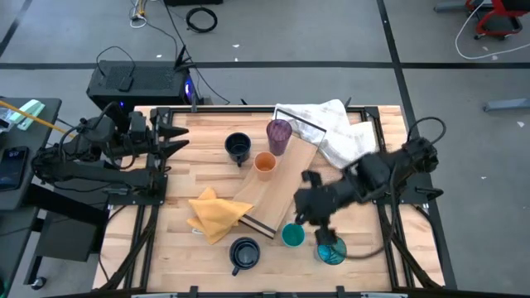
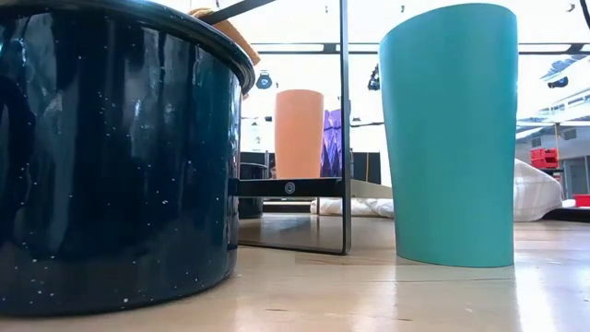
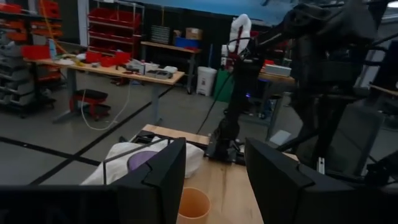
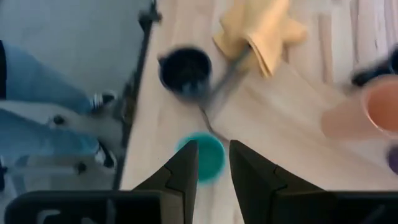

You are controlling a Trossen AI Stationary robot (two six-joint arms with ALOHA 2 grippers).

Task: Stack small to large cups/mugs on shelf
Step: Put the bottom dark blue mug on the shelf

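The small teal cup [image 1: 292,236] and teal-blue tumbler [image 1: 330,251] crowded the shelf's [image 1: 277,189] near end; a yellow cloth lay to its left.

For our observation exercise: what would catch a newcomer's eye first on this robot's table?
Probably the right end effector, fingers open, reaching over the small teal cup near the table's front edge. Next, the orange cup and purple tumbler standing on the light-wood shelf at mid-table, with a yellow cloth beside its near end. The left end effector waits open at the table's left side.
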